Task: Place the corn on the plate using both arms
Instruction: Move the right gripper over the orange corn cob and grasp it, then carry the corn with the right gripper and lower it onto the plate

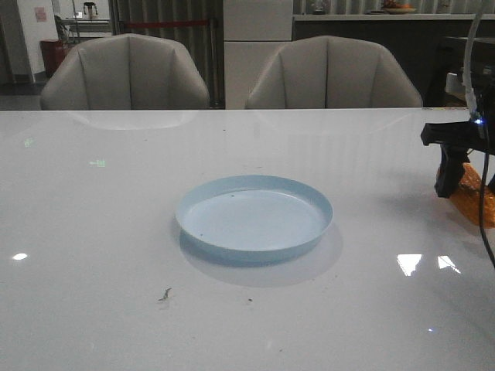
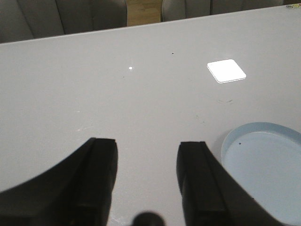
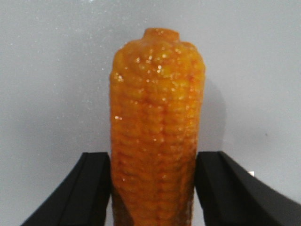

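Observation:
The orange, bumpy corn (image 3: 157,117) lies lengthwise between my right gripper's (image 3: 153,157) black fingers, which press on both its sides. In the front view the corn (image 1: 472,199) is at the table's far right edge, low by the surface, with my right gripper (image 1: 455,179) over it, well right of the plate. The pale-blue plate (image 1: 255,220) sits empty at the table's middle. My left gripper (image 2: 146,146) is open and empty above bare table, with the plate (image 2: 263,169) just beside its right finger. The left arm does not show in the front view.
The white glossy table (image 1: 93,232) carries light reflections and a small dark speck (image 1: 165,294) in front of the plate. Two grey chairs (image 1: 124,73) stand behind the far edge. A black cable (image 1: 483,209) hangs by my right arm.

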